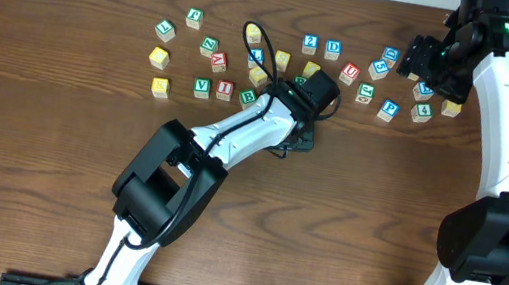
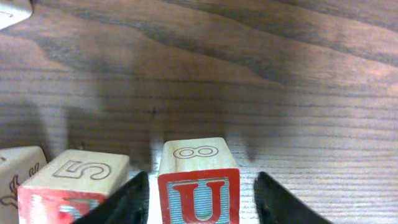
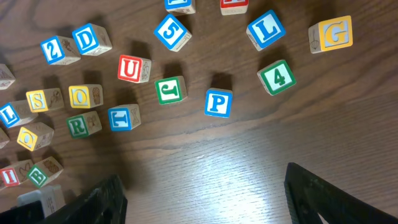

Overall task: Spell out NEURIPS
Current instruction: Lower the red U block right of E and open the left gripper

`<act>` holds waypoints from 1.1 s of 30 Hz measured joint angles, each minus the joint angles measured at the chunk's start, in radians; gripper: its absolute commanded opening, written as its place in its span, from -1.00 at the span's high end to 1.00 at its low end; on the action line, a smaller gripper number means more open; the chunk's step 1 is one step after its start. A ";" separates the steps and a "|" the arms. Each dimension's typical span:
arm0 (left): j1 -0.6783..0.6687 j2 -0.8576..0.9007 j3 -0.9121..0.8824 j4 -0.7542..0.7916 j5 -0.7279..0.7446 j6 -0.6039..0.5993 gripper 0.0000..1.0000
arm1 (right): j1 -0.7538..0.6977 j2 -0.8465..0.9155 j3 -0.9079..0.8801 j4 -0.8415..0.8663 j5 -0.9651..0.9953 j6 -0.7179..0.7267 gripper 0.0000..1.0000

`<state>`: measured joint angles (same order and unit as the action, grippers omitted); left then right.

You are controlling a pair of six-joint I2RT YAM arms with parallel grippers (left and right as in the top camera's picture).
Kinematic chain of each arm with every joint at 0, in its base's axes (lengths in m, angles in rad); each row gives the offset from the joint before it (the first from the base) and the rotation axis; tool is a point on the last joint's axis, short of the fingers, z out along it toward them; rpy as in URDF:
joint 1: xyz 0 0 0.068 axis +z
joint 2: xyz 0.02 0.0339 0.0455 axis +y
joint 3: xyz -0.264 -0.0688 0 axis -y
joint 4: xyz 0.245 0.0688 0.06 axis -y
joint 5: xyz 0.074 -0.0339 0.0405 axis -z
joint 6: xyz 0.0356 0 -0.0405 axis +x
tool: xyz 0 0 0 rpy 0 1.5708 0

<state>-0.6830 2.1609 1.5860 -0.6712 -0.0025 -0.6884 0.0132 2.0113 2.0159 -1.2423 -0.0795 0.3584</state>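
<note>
- U cube (image 2: 199,186): pale wood, with a red U on its top face and an outlined 8 on its side.
- It stands on the table (image 2: 280,74) between the left jaws, which are open with a gap on each side.
- A 5 cube (image 2: 84,171) sits just beside it.
- The right jaws are wide open and hold nothing, far right, near the blue-lettered P cube (image 3: 219,102).

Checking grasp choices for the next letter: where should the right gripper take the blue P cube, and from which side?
Probably from above, pinching the blue P cube on the two faces either side of the letter. It lies flat, nearly square to the open right gripper, with gaps on both sides; the green J cube stands apart.
</note>
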 measured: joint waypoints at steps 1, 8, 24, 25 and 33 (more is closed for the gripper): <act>0.000 0.000 0.000 0.000 0.000 0.002 -0.10 | 0.000 0.000 0.000 0.000 0.000 0.000 -0.57; -0.001 0.000 0.000 0.016 0.000 0.002 -0.08 | 0.000 0.000 0.000 0.000 0.000 0.000 -0.57; 0.024 -0.196 0.000 0.022 0.000 0.149 -0.09 | 0.016 0.000 0.000 -0.002 0.001 0.000 -0.56; 0.036 -0.238 0.000 0.018 -0.001 0.164 -0.18 | 0.025 0.000 0.000 -0.002 0.001 0.000 -0.56; 0.168 -0.444 0.015 -0.093 -0.001 0.273 -0.97 | 0.158 0.000 -0.050 0.027 0.000 0.002 -0.06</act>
<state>-0.5152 1.7168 1.6012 -0.7639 -0.0032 -0.4156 0.1711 2.0113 1.9659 -1.2156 -0.0795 0.3599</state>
